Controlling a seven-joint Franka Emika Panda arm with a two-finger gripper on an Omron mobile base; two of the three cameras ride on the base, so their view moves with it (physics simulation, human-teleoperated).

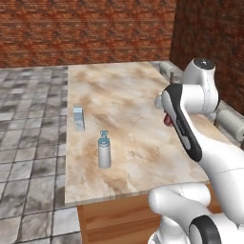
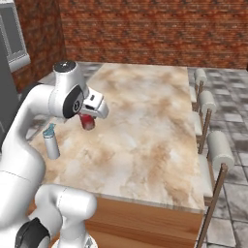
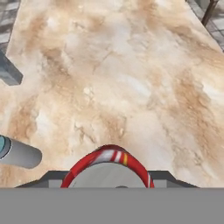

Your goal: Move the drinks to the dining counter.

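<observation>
The end effector (image 2: 88, 119) is closed on the small red soda can (image 2: 87, 121), holding it above the dining worktop (image 2: 145, 126), the big beige-brown marbled slab with grey stools (image 2: 220, 151) along its right edge. In the hand view the can's red rim and silver top (image 3: 107, 168) sit right between the finger tips, with bare stone below, so the can appears to be hanging clear of the surface rather than standing on it, though the gap is hard to judge from these angles.

The pale grey bottle with blue cap (image 1: 104, 151) already stands upright on the worktop, near the left edge and to the left of the carried can. A small pale grey block (image 1: 78, 118) stands farther along that same edge; what it is cannot be told.

So, as a judgement: one drink is delivered, the can is over the slab and only needs setting down and releasing, and the slim red bottle is left to fetch.
</observation>
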